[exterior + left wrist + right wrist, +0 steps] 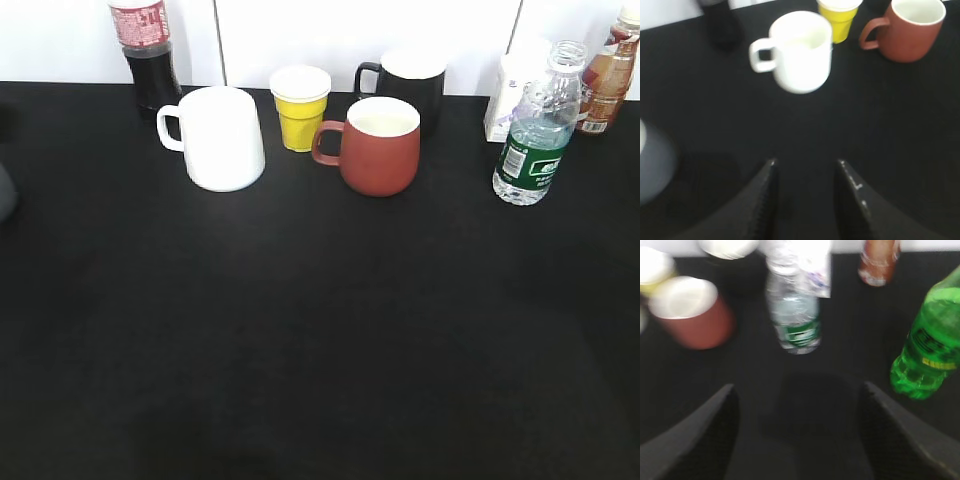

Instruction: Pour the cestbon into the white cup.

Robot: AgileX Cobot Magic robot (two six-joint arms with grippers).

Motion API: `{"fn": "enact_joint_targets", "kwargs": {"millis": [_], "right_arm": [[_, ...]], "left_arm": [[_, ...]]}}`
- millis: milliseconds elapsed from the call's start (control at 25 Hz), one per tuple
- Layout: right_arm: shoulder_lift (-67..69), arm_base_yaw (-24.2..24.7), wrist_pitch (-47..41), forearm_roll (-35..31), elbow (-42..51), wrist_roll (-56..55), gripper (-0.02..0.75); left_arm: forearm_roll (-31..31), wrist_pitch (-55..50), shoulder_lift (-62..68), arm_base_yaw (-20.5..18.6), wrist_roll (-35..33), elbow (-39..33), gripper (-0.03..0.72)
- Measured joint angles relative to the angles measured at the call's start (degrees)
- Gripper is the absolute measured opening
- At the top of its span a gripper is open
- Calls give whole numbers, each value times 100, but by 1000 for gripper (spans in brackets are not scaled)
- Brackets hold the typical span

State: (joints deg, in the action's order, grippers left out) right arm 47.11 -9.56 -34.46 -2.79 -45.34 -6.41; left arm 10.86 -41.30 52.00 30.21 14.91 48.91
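The cestbon (536,140), a clear ribbed bottle with a dark green label, stands upright at the right of the black table; it also shows in the right wrist view (794,310). The white cup (216,137) stands at the back left with its handle to the left, and shows in the left wrist view (799,51). My left gripper (806,165) is open and empty, well short of the white cup. My right gripper (797,387) is wide open and empty, short of the cestbon. Neither gripper shows in the exterior view.
A yellow paper cup (300,105), a red-brown mug (377,143) and a black mug (408,82) stand between cup and bottle. A cola bottle (146,52) is behind the white cup. A white carton (508,95), a brown drink bottle (608,75) and a green bottle (930,347) are near the cestbon.
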Motion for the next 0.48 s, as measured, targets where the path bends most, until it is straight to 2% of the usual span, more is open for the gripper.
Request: {"fn": "enact_joint_targets", "kwargs": {"millis": [80, 240, 400, 480], "right_arm": [[-872, 0, -756, -179, 0, 176, 554], [-2544, 0, -2387, -203, 101, 255, 554], [-4408, 0, -3211, -94, 678, 274, 554], [-4748, 0, -3275, 144, 978, 279, 554]], "left_arm": [[0, -265, -1028, 0, 0, -232, 283], [-308, -712, -2974, 5, 0, -1234, 283], [-333, -1986, -4476, 5, -244, -1377, 283], [-333, -2102, -4913, 5, -364, -1377, 283]]}}
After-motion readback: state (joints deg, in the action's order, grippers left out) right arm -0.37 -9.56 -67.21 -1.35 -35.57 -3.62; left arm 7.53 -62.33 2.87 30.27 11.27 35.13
